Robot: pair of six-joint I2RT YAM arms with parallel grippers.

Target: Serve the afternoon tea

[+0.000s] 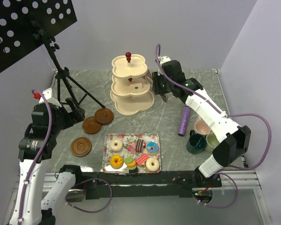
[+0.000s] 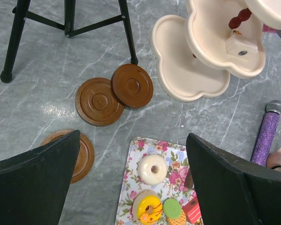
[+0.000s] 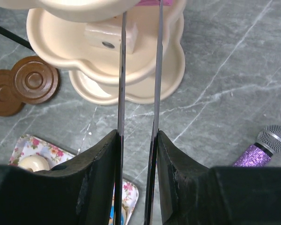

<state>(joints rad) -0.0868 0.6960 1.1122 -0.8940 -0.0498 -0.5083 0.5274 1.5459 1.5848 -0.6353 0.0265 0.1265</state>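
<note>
The right gripper (image 3: 140, 18), its jaws only a narrow slit apart with a pair of metal tongs between them, hangs just beside the cream three-tier stand (image 1: 123, 104). The left gripper (image 2: 133, 140) gapes wide and holds nothing, above the brown saucers (image 2: 99, 101) and the floral tray (image 2: 174, 176) — doughnuts (image 2: 152, 169), cake slices (image 1: 140, 146) and macarons (image 1: 129, 161) lie on it. The mugs (image 1: 195, 143) cluster by the right arm.

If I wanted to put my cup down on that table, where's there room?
The barest patch lies between the three-tier stand, the floral tray and the purple microphone. It is crowded near right around the mugs, and left among the saucers and tripod legs.
</note>
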